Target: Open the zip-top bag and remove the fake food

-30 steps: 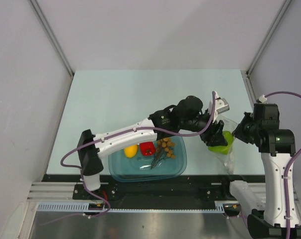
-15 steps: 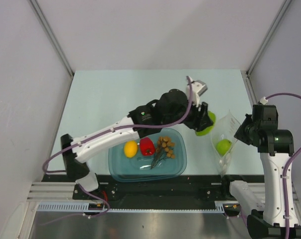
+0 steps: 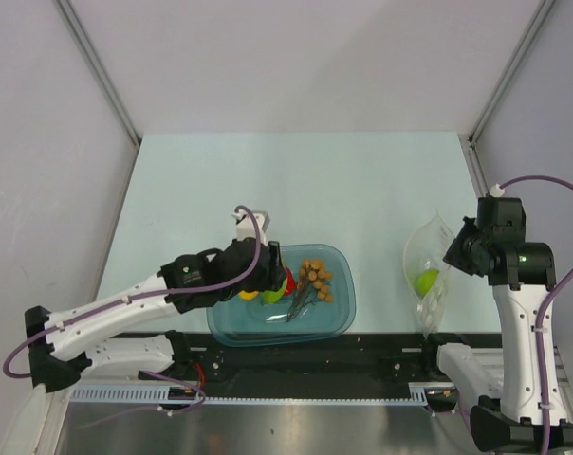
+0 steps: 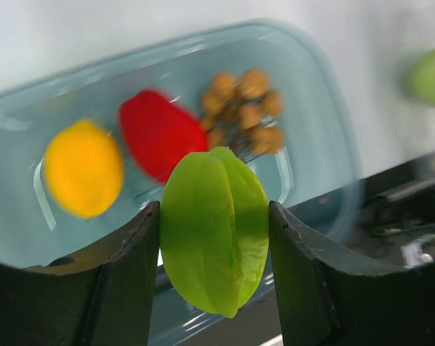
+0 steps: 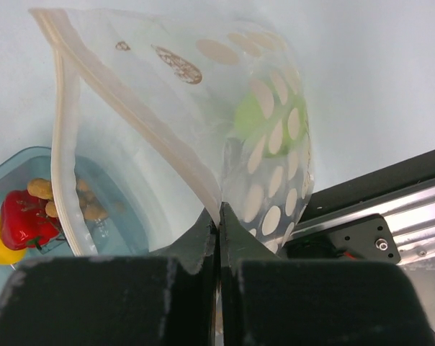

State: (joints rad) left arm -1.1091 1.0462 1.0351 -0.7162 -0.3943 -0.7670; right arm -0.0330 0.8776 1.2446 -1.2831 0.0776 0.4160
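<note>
My left gripper (image 4: 214, 241) is shut on a green ribbed piece of fake food (image 4: 214, 231) and hangs just above the teal tub (image 3: 347, 313). In the tub lie a yellow fruit (image 4: 83, 178), a red piece (image 4: 156, 133) and a bunch of orange-brown balls (image 4: 243, 108). At the right, my right gripper (image 5: 219, 216) is shut on the edge of the zip-top bag (image 5: 203, 94), holding it up with its mouth open toward the tub. A round green fruit (image 5: 264, 119) sits inside the bag (image 3: 424, 275).
The tub stands at the table's near edge, in front of the black base rail (image 3: 381, 346). The bag hangs close to that edge at the right. White enclosure walls (image 3: 68, 142) stand around the pale green table (image 3: 286, 190).
My left arm has drawn the green ribbed piece out of the bag's mouth and swung it left and nearer, over the tub. The right gripper kept hold of the bag.
</note>
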